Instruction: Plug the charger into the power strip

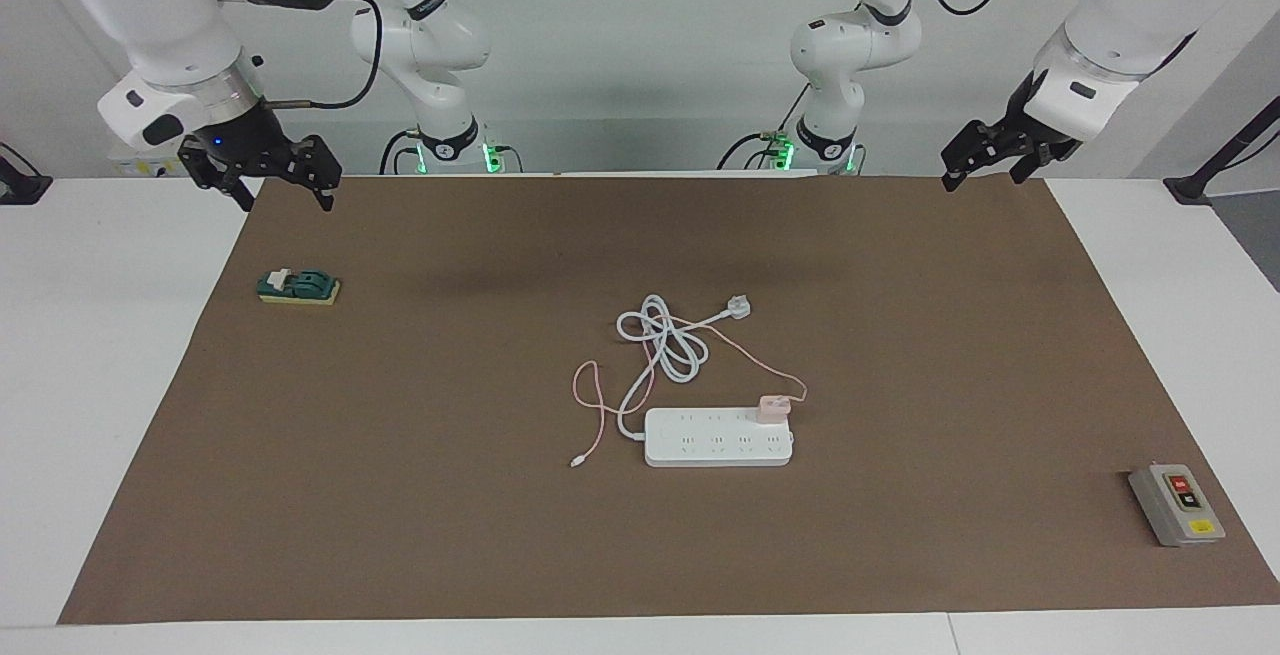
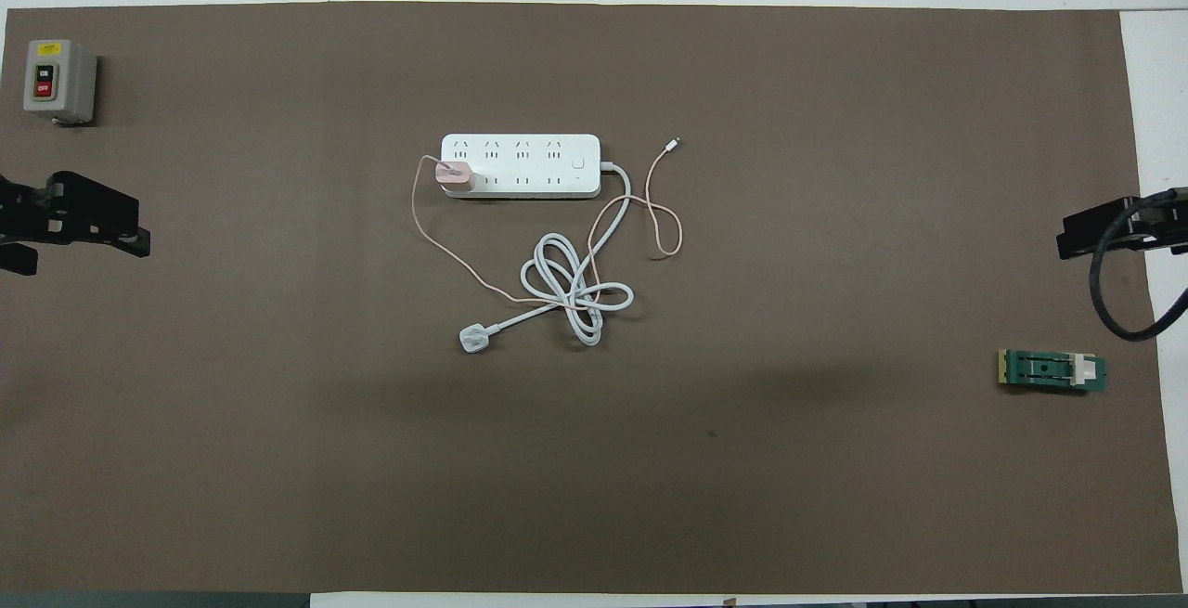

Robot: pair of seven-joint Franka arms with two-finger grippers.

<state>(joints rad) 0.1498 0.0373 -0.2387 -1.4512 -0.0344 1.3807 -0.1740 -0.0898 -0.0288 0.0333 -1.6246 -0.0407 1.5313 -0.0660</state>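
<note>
Charger sits plugged into power strip, both claws away.

Pale-pink charger, white power strip

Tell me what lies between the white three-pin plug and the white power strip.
Overhead view: the strip's coiled grey-white cord and the charger's thin pink cable lie between the plug and the power strip.
</note>
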